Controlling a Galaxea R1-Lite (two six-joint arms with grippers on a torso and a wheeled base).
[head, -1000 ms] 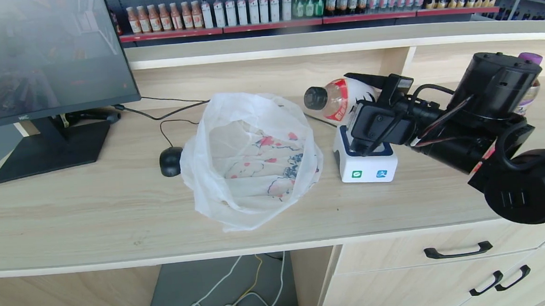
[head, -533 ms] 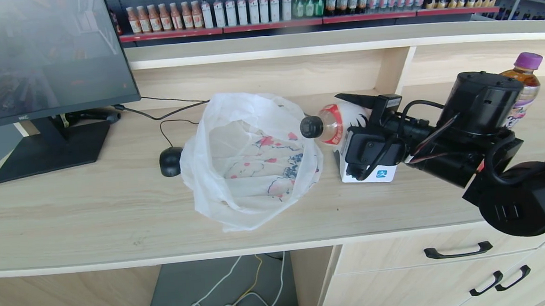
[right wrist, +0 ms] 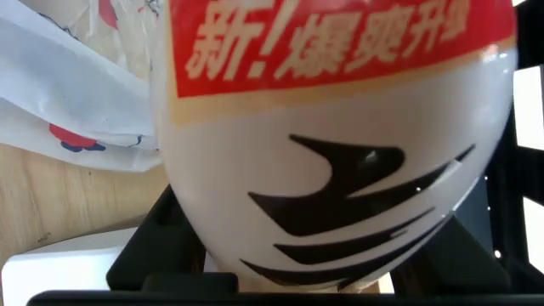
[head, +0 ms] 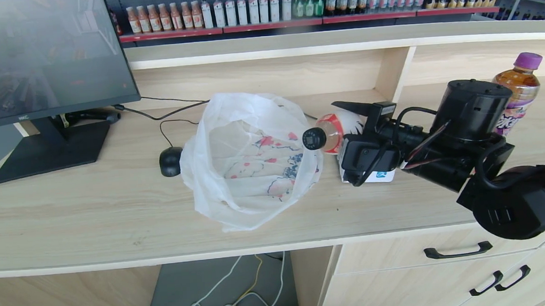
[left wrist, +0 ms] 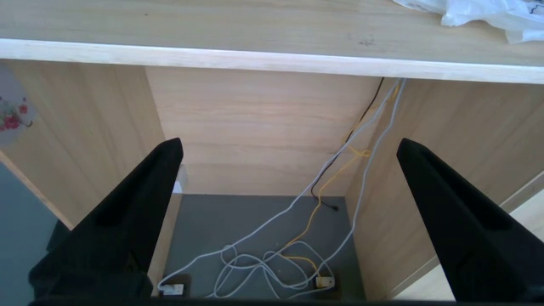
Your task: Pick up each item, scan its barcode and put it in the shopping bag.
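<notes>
pale wooden counter (head: 92, 216), bearing an open white plastic shopping bag with red and blue print (head: 249, 159). right gripper (head: 340, 127), pinching a clear white-and-red-labelled bottle with black cap (head: 324, 132), held sideways, cap apparently over the bag's rim. left gripper (left wrist: 289, 144), jaws spread, below the counter edge.

The shopping bag (head: 249, 159) stands near the middle of the desk (head: 92, 216). The mouse (head: 171, 161) lies just beside it at 9 o'clock, and the monitor (head: 39, 58) stands farther off at 10 o'clock. The scanner (head: 380, 176) sits at 3 o'clock of the bag. Over it, the right hand (head: 349, 124) holds the bottle (head: 332, 128) on its side, with the cap pointing to 9 o'clock at the bag's rim. The second bottle (head: 517, 86) stands upright at 2 o'clock, behind the right arm.
</notes>
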